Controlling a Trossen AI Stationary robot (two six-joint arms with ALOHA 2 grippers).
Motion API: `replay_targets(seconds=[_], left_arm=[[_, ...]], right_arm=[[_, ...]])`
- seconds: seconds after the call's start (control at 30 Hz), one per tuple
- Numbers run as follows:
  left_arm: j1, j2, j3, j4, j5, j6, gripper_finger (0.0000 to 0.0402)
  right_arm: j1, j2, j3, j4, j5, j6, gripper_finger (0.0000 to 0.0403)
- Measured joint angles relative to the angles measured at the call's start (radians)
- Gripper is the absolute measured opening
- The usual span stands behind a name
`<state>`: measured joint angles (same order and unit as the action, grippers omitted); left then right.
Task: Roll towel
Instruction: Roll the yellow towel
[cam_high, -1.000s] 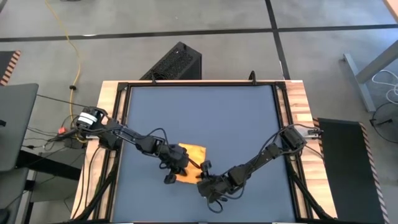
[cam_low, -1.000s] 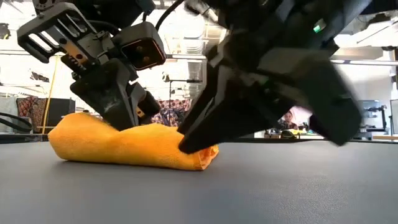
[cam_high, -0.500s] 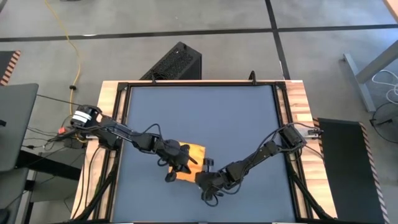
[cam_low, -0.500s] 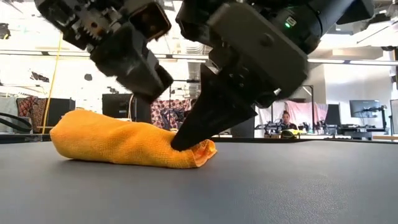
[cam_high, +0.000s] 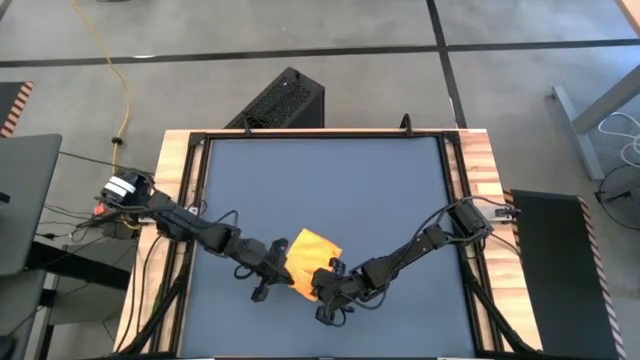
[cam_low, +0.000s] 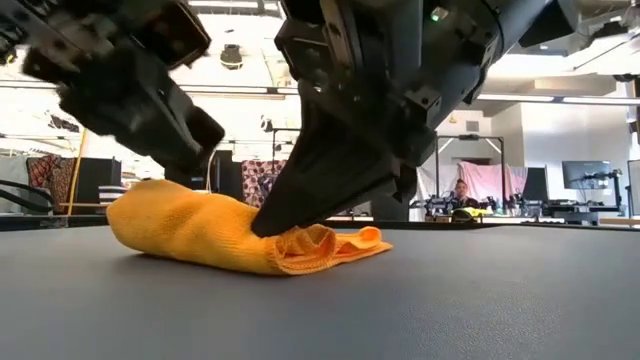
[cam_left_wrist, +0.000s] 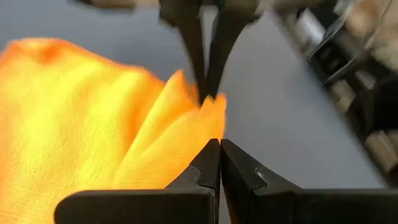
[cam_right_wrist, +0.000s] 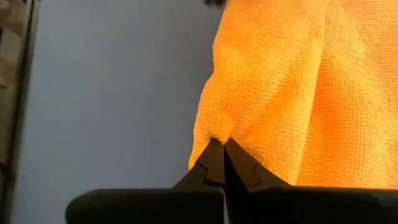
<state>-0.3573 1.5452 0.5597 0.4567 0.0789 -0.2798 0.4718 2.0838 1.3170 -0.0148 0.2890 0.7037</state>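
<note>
On the near half of the dark table (cam_high: 400, 190), a little left of centre, the towel (cam_high: 312, 250) lies as a loose, half-rolled bundle, its far corner still flat and its near edge bunched where the right arm meets it. The left arm reaches in from the left edge and the right arm from the right, so each can take one end of that near edge and turn it over evenly. The right gripper (cam_right_wrist: 224, 149) is pressed together on a small fold at the towel's near edge, pinching the cloth. The left gripper (cam_left_wrist: 219, 146) is also pressed together but holds nothing; its tips are raised clear above the towel. Judging from this, the roll is only partly made.
</note>
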Motion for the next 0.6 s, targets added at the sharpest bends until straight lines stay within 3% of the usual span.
replay_targets(seconds=[0.07, 0.3, 0.6], left_arm=[[-0.024, -0.029, -0.065, 0.097, -0.048, -0.035, 0.0000], [-0.081, -0.173, -0.196, 0.166, -0.225, -0.056, 0.0000], [-0.079, -0.218, -0.202, 0.153, -0.235, 0.004, 0.0000]], right_arm=[[0.006, 0.000, 0.000, 0.008, 0.000, 0.032, 0.0011], [0.035, -0.002, -0.064, 0.167, 0.019, 0.176, 0.0011], [0.083, -0.004, -0.254, 0.541, 0.102, 0.440, 0.0011]])
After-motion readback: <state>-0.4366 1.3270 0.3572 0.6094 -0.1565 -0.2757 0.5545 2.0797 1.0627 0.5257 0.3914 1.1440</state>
